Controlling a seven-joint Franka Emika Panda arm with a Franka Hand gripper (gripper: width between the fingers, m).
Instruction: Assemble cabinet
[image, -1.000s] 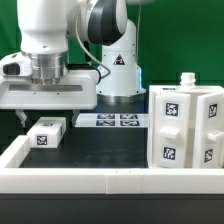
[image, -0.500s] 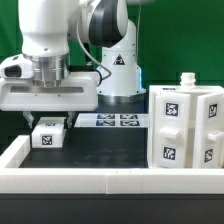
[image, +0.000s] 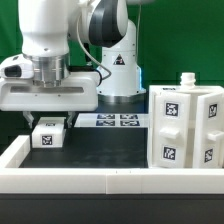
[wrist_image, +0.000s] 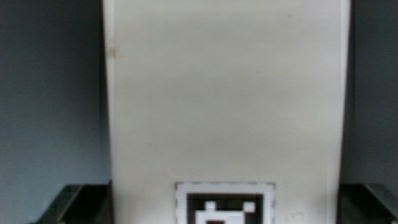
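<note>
A small white block (image: 47, 133) with a black-and-white tag lies on the dark table at the exterior view's left. My gripper (image: 48, 121) is right over it, and the fingertips show below the wide white hand. In the wrist view the block (wrist_image: 226, 90) fills the middle, with its tag low in the picture. My gripper (wrist_image: 226, 207) straddles it: the dark fingers (wrist_image: 80, 202) stand on either side, closed against its sides. The white cabinet body (image: 185, 128), with several tags, stands at the exterior view's right.
The marker board (image: 108, 121) lies flat at the back middle, in front of the robot base (image: 118, 70). A low white rim (image: 100, 181) edges the table in front and at the left. A small white knob (image: 186, 80) sticks up on top of the cabinet body.
One second ago the fingers were open; they have closed on the small white block. The hand has hardly moved in the last half second.
</note>
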